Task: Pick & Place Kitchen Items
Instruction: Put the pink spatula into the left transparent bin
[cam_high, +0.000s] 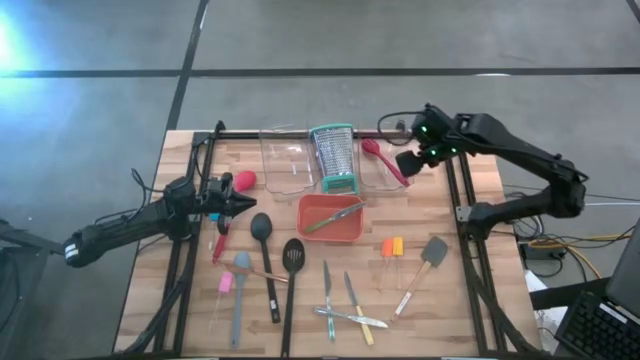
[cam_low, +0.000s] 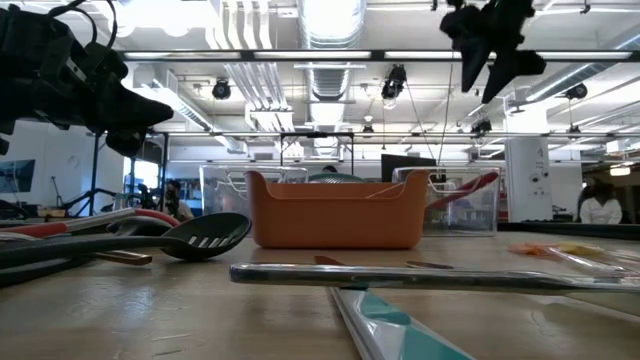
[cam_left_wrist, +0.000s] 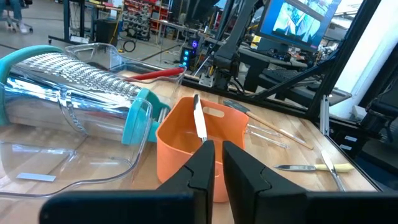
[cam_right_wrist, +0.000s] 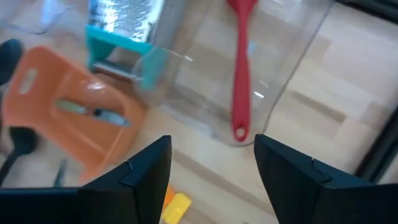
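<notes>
While the right pincer (cam_high: 409, 166) hung spread above the red spoon (cam_right_wrist: 240, 68) in the clear bin (cam_right_wrist: 298, 56), the left pincer (cam_high: 243, 200) was pressed together, empty. Other utensils (cam_high: 330, 300) lay on the bench (cam_high: 470, 300), one in the orange tray (cam_high: 312, 232).

The red spoon (cam_right_wrist: 240, 68) is showing blurred through the clear bin (cam_right_wrist: 298, 56), its bowl running off the right wrist view's edge.

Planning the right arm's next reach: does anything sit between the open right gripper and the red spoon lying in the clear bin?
Nothing visible does. The right gripper hangs open above the red spoon, which lies alone in the open-topped clear bin.
</notes>
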